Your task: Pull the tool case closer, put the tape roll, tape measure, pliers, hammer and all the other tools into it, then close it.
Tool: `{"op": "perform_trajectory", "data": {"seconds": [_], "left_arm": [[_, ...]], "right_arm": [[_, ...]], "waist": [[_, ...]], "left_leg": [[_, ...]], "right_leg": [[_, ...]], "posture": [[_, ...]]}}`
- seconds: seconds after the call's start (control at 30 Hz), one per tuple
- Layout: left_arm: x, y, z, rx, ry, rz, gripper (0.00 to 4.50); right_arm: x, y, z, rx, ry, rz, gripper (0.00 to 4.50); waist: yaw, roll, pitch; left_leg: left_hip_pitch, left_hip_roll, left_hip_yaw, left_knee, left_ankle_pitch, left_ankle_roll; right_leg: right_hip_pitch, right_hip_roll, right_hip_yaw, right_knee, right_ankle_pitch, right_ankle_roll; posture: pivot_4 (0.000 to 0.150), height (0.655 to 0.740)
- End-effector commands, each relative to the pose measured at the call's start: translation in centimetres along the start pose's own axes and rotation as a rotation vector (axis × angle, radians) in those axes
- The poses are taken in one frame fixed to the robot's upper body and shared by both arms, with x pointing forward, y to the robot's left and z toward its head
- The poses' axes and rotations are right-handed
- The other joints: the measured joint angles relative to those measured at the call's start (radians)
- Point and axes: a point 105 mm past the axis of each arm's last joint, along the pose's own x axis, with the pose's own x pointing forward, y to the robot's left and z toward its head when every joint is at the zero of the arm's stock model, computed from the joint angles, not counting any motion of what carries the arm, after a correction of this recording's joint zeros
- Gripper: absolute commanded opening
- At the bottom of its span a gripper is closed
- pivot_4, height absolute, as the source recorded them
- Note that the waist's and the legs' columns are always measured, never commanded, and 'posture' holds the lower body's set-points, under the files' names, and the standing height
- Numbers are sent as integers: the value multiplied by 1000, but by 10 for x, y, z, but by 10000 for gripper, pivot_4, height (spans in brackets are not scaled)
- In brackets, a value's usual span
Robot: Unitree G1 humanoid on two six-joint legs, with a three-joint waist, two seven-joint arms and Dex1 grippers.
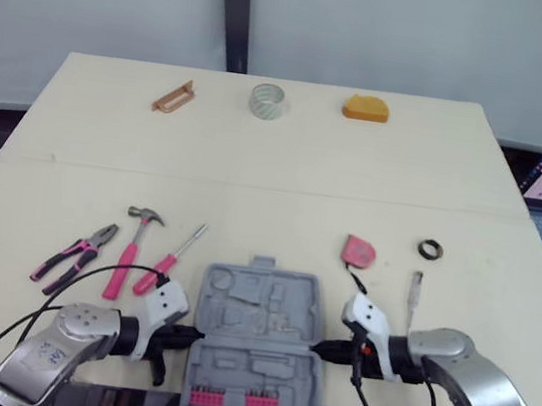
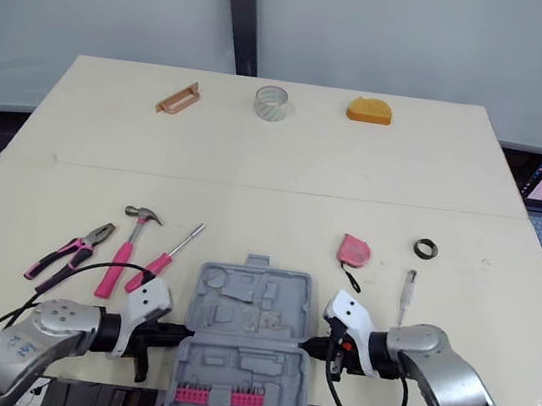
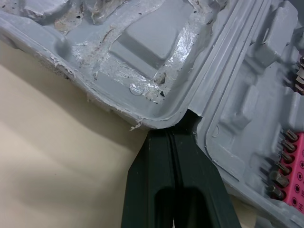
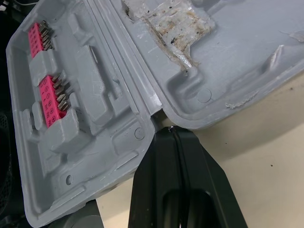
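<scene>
At the near edge of the counter [image 1: 284,185] the tool case [image 1: 256,307] lies open and flat, lid half away from the robot and base half toward it. The pull-closer step looks done or nearly done. The packing has not begun: the moulded recesses are bare except for two pink bit holders [image 1: 228,400] in the base. The pliers [image 1: 74,256], hammer [image 1: 131,252] and screwdriver [image 1: 170,262] lie side by side just left of the case. The pink tape measure [image 1: 358,250], a small black tape roll [image 1: 430,249] and a slim white-handled driver [image 1: 416,287] lie to its right. A clear tape roll [image 1: 268,101], an orange block [image 1: 365,108] and a tan piece [image 1: 173,97] sit well apart at the far edge; reaching them will likely be the hard part. Closing the case is also left. The left tool [image 3: 173,130] has its fingers pressed together, tips touching the case's left side at the hinge notch, gripping nothing. The right tool [image 4: 173,132] mirrors it, fingers together against the hinge on the right side.
</scene>
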Motion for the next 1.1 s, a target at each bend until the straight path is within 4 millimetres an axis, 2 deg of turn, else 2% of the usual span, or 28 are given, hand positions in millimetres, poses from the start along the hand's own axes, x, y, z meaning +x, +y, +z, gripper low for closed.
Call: {"op": "perform_trajectory", "data": {"seconds": [0.03,0.83,0.9,1.0,1.1], "left_arm": [[4,-11,-9,-30,27,-50,0],[-14,10,-14,-43,30,38,0],[-21,13,-12,-50,16,55,0],[-42,20,-1,-71,-50,99,0],[-76,35,7,-105,-126,191,8658]], "right_arm": [[3,12,6,-31,-24,58,413],[-20,-10,-4,-4,-9,-37,413],[-27,-13,-1,7,-43,-61,413],[-48,-17,7,40,-136,-85,413],[-80,-27,10,104,-225,-157,0]], "waist": [[0,0,0],[5,0,0],[6,0,0],[7,0,0],[14,-1,1]], "left_leg": [[0,0,0,0,0,0],[0,0,0,0,0,0],[0,0,0,0,0,0],[-1,0,0,0,0,0],[-1,0,0,0,0,0]], "right_leg": [[0,0,0,0,0,0],[0,0,0,-1,0,0],[0,0,0,-1,0,0],[0,1,0,-1,0,0],[0,1,0,-2,0,0]], "posture": [[1500,7400],[1500,7400],[1500,7400],[1500,7400],[1500,7400]]}}
